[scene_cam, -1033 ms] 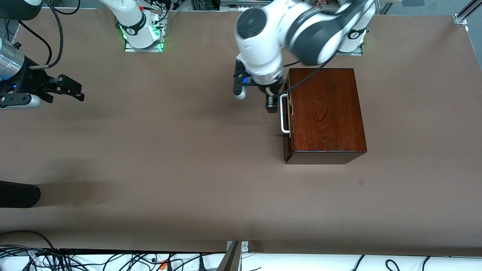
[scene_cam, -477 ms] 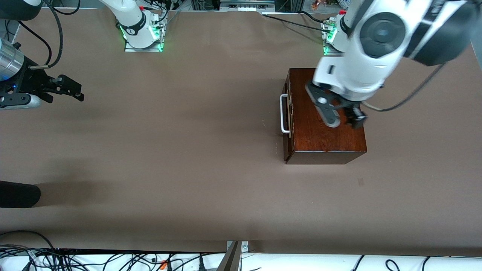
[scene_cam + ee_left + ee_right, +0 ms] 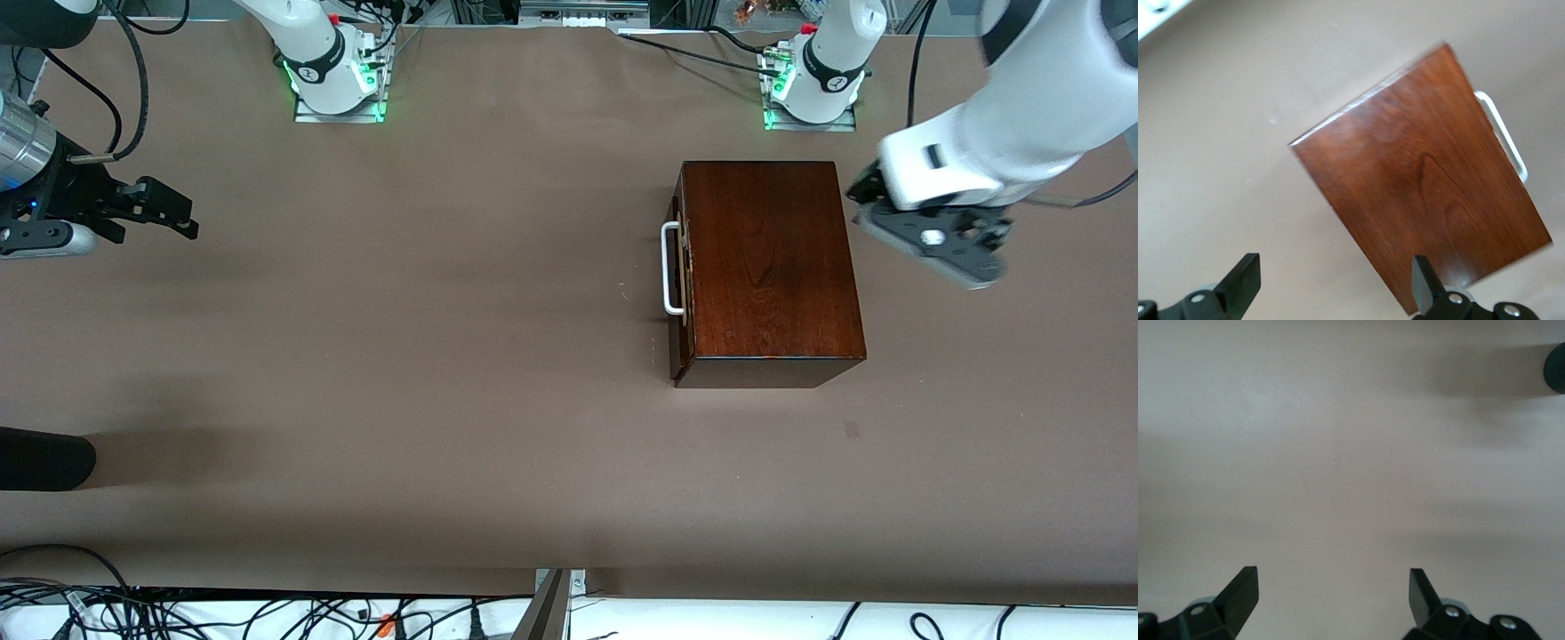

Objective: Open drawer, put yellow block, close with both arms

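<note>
- The drawer [image 3: 679, 267] is seen shut flush in the mahogany box [image 3: 765, 262], right of centre; the yellow block is not visible, judged inside.
- The left gripper [image 3: 933, 236] hangs released and empty over bare bench [image 3: 444, 400] at upper right, beside the box.
- The right gripper [image 3: 151, 209] waits, fingers spread, at the left edge; wide open bench lies between.

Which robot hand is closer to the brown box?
The left tool, open, up in the air just beside the wooden box at the left arm's end of the table. The right tool, also open, waits away at the right arm's end.
</note>
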You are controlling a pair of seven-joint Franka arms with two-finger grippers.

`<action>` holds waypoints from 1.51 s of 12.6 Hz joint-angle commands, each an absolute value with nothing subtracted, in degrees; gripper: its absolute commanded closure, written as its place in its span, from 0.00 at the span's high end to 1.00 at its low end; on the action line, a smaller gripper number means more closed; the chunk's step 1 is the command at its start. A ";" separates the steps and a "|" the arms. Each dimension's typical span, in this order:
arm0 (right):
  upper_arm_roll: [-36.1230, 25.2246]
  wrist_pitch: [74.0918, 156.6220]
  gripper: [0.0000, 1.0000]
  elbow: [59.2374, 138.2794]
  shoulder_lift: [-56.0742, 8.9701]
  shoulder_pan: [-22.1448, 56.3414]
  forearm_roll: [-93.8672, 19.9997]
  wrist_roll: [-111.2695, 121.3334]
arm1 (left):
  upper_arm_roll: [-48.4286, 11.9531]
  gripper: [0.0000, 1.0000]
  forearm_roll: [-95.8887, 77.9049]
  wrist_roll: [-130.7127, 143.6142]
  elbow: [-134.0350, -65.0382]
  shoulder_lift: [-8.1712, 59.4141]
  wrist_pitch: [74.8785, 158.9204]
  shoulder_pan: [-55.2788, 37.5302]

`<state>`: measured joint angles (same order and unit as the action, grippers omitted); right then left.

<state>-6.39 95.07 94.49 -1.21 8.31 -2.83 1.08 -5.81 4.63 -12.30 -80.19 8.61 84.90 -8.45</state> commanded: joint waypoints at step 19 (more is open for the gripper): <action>-6.06 94.39 1.00 93.69 -1.49 7.82 -2.81 0.53 | -0.26 1.00 0.97 0.44 -91.23 -0.88 91.76 -2.37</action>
<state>-6.41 95.07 94.49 -1.23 8.31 -2.83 1.08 0.67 -0.17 -0.26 -89.90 0.66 91.87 -3.05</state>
